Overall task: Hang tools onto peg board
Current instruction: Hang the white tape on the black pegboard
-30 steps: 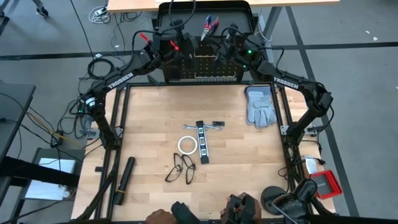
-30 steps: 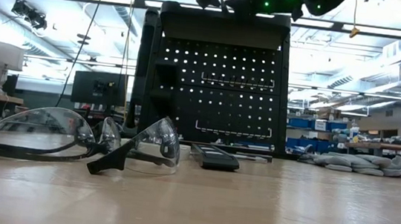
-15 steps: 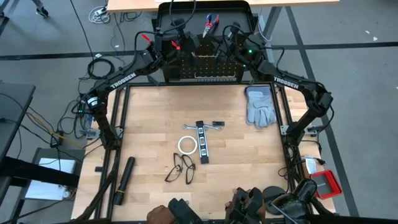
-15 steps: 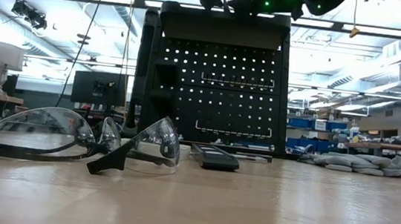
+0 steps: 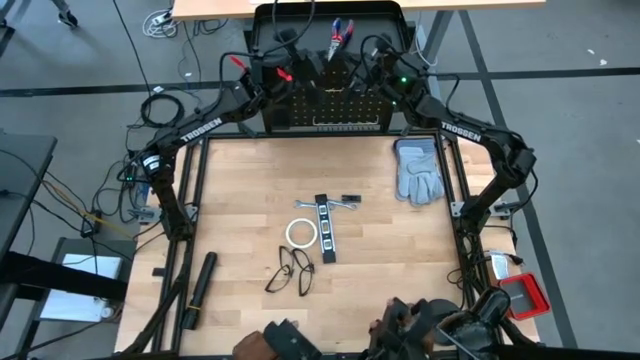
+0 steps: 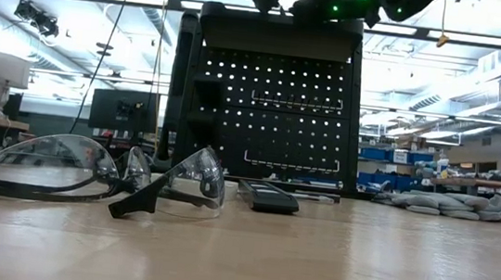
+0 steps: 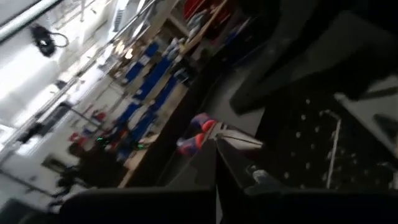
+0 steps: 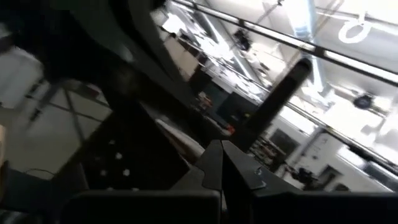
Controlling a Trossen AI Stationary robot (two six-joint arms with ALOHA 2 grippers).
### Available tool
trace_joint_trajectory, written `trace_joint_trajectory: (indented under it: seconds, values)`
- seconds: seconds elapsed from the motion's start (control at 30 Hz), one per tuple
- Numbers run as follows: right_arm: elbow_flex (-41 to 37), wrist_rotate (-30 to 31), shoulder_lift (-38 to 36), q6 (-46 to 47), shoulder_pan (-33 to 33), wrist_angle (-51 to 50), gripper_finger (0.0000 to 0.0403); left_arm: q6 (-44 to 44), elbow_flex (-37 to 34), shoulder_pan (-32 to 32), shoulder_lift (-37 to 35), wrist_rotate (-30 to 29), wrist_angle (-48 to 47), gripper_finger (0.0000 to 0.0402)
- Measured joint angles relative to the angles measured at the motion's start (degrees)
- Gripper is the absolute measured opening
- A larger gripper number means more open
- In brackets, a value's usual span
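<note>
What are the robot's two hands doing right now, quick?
Left gripper: shut, holding nothing, up by the top of the peg board near the pliers.
Right gripper: shut, holding nothing, up there too.

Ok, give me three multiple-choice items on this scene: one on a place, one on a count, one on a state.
1. Where are the pliers?
A. beside the tape ring
B. up on top of the peg board
C. on the grey gloves

2. How many pairs of glasses lie on the table?
A. one
B. four
C. none

3. How is the right gripper?
A. wide open
B. shut
C. clamped on the gloves

Answers: 1 B, red and blue handles show above the board; 2 A, one frame lies there; 3 B, fingers meet in the wrist view.
</note>
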Motion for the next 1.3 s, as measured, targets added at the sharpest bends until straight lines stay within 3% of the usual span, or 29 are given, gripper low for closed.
trace_joint_trajectory:
  seconds: [0.13, 0.23, 0.37, 0.47, 0.6, 0.87, 1.3]
  values:
    - [0.0, 3.1, -3.2, -3.6, 2.6, 0.3, 0.0023, 3.1, 0.0, -2.4, -2.1, -3.1, -1.6, 0.0001]
    - [0.0, 6.3, -6.6, -2.5, 5.6, -4.2, 0.0031, 2.7, 0.0, -4.5, -5.0, 0.0, -5.3, 0.0001]
    - [0.0, 5.5, -10.2, 1.4, 8.5, -15.8, 0.0033, -0.1, 0.0, -7.9, -8.3, 3.2, -12.8, 0.0000]
    - [-2.3, 5.1, -12.3, 2.6, 10.4, -18.1, 0.0020, -1.4, -2.1, -10.3, -10.5, 3.2, -14.9, 0.0000]
    - [-9.0, 5.0, -15.5, 2.9, 12.1, -13.8, 0.0007, -1.6, -9.0, -13.2, -14.0, 2.0, -11.3, 0.0000]
    - [-22.3, 2.7, -21.2, 8.8, 15.5, -6.1, 0.0036, -6.9, -26.9, -16.4, -21.5, 0.2, -3.7, 0.0000]
    - [-34.4, 1.1, -18.5, 16.4, 23.7, -7.8, 0.0060, -27.8, -46.7, -17.4, -24.8, 1.8, -5.1, 0.0006]
